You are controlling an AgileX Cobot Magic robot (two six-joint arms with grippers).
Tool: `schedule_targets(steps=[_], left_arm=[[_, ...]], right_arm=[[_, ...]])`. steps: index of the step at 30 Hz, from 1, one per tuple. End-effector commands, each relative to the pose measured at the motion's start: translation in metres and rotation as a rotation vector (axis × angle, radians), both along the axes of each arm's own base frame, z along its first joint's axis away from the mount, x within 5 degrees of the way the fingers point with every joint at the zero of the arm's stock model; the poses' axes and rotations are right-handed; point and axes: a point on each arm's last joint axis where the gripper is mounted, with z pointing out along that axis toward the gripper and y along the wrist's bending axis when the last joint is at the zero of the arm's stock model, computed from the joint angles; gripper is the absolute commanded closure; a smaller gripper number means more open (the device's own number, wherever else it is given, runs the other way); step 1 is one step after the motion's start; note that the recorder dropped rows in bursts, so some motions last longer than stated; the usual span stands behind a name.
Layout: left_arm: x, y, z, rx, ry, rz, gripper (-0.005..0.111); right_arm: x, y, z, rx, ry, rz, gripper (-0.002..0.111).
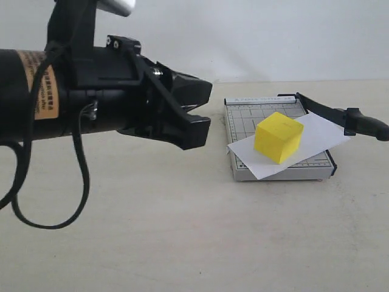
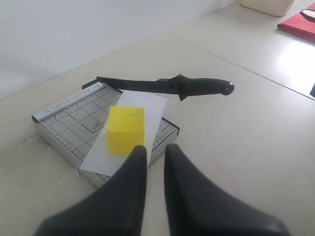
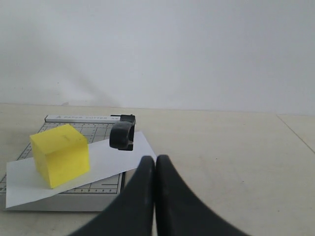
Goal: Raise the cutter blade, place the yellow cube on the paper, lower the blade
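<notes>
The yellow cube [image 1: 278, 137] [image 2: 126, 130] [image 3: 60, 154] stands on the paper [image 1: 319, 134] [image 2: 150, 105] [image 3: 106, 160], which lies skewed across the grey gridded cutter base [image 1: 243, 118] [image 2: 74, 123] [image 3: 83, 129]. The cutter blade [image 1: 364, 125] [image 2: 202, 87] [image 3: 122, 135] slants up from the base's back corner, its handle jutting past the base. My left gripper [image 1: 203, 108] [image 2: 153, 147] hovers short of the cube, its fingers a narrow gap apart and holding nothing. My right gripper [image 3: 155, 158] is shut and empty, beside the base near the handle; the exterior view does not show it.
A red flat object [image 2: 300, 24] and a cream container [image 2: 268, 6] sit far off on the table. The left arm's black cable [image 1: 79, 182] hangs in a loop. A plain wall runs behind the table.
</notes>
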Motion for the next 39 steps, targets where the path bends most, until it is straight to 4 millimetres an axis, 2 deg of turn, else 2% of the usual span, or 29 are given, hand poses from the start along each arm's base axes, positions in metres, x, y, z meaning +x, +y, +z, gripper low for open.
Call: schedule_targets(steps=[1,4,7,12,15,17,21,29,39], left_arm=[[-0.007,0.010,0.004,-0.019,0.015,0.019,0.094],[-0.011,0.014,0.012,-0.054,-0.011,0.010,0.094],[-0.028,0.030,0.017,-0.124,-0.057,-0.017,0.094],[-0.062,0.071,-0.015,-0.119,-0.032,-0.014,0.094],[-0.078,0.090,-0.028,-0.144,-0.032,-0.011,0.094],[-0.090,0.104,-0.031,-0.193,-0.048,-0.009,0.094],[-0.116,0.128,-0.060,-0.323,-0.099,-0.066,0.094],[-0.131,0.144,-0.097,-0.338,-0.105,-0.080,0.094],[-0.136,0.147,-0.089,-0.412,-0.169,-0.111,0.094]], right_arm=[[0.000,0.000,0.002,0.003,-0.015,-0.005,0.108],[0.000,0.000,0.002,0.001,-0.014,-0.005,0.108],[0.000,0.000,0.002,0.001,-0.014,-0.005,0.108],[0.000,0.000,0.002,0.001,-0.014,-0.005,0.108],[0.000,0.000,0.002,0.001,-0.014,-0.005,0.108],[0.000,0.000,0.002,0.001,-0.014,-0.005,0.108],[0.000,0.000,0.002,0.001,-0.014,-0.005,0.108],[0.000,0.000,0.002,0.001,-0.014,-0.005,0.108],[0.000,0.000,0.002,0.001,-0.014,-0.005,0.108]])
